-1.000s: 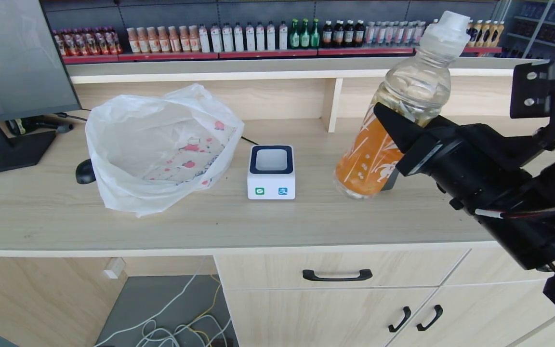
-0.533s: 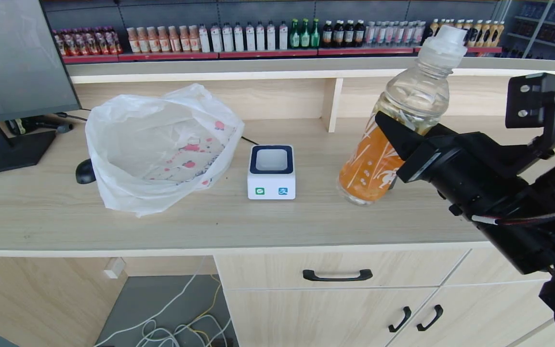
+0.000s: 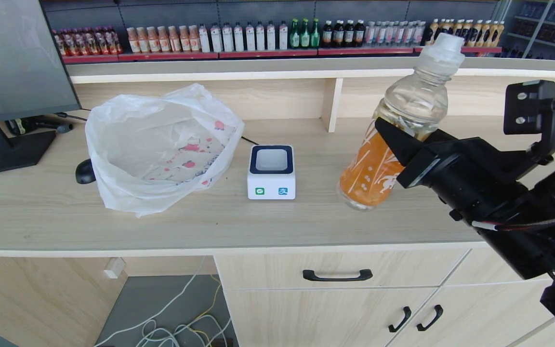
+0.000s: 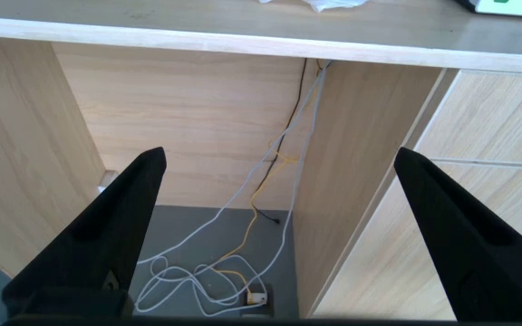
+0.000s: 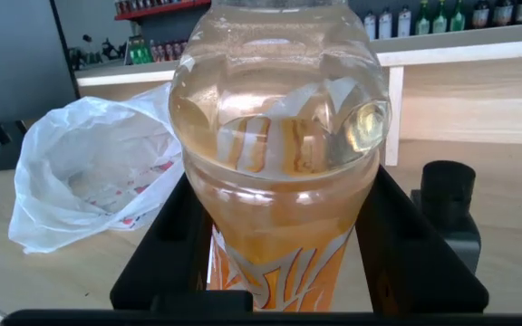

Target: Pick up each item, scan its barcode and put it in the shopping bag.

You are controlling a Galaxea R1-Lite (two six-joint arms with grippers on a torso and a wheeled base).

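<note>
A clear drink bottle with an orange label and a white cap hangs tilted above the counter, right of the scanner. My right gripper is shut on its middle; the right wrist view has the bottle close up between the black fingers. The white scanner with its dark-rimmed window sits at the counter's middle. Left of it stands the open white shopping bag, also the bag in the right wrist view. My left gripper is open, held up in front of the counter with nothing between its fingers.
A monitor on its stand occupies the far left of the counter, a black mouse beside the bag. A raised shelf with a divider runs along the back. Drawers lie under the counter, cables on the floor.
The right gripper has lowered the bottle slightly and shifted it a little to the right; its cap has dropped in the view. The scanner and the bag have stayed put.
</note>
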